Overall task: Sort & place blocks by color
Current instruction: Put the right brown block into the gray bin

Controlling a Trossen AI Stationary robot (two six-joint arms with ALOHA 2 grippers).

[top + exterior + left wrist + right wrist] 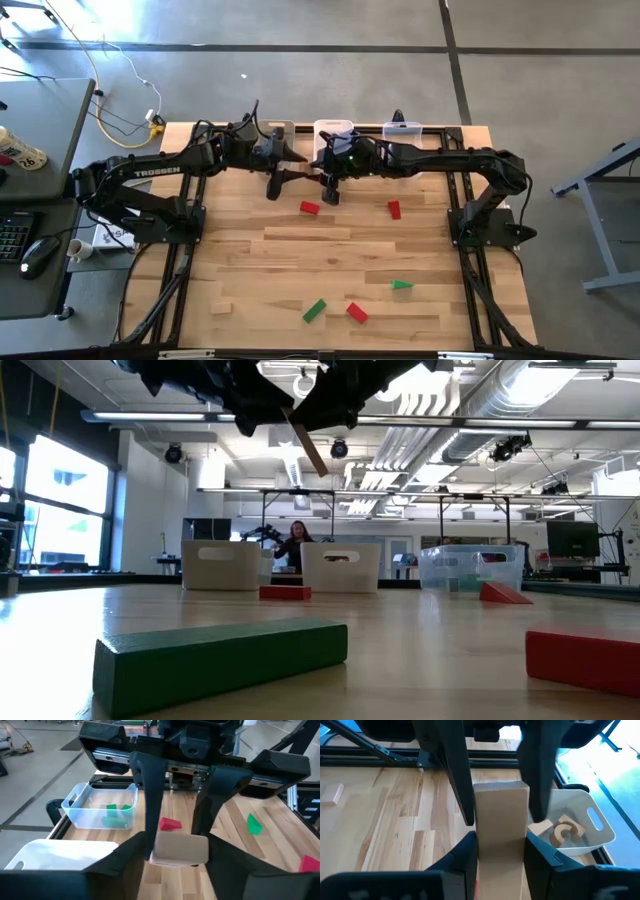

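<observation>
High over the table's far middle hangs a long plain-wood block [500,820], with my right gripper [501,857] shut on it. My left gripper [180,865] faces it from the table's left, its fingers apart on either side of the block's free end [180,851]. From above, the block [303,172] shows between the two grippers. In the low view it is a tilted plank [305,440]. Red blocks [309,208] [394,209] [356,313] and green blocks [402,285] [314,311] lie flat on the table. My right gripper pinches the block's two long sides [482,852] between its two fingers. It comes from the table's right, slanting a little downward, and the block runs along the fingers and sticks out past them. The block is lifted clear and tilted. Whether my left gripper's fingers [135,852] touch the block's free end, I cannot tell.
Three bins stand along the far edge: a white one [580,827] holding plain wood pieces under the grippers, another white one [340,567], and a clear one [100,810] with green blocks at the right. A small plain block [332,794] lies near the left front.
</observation>
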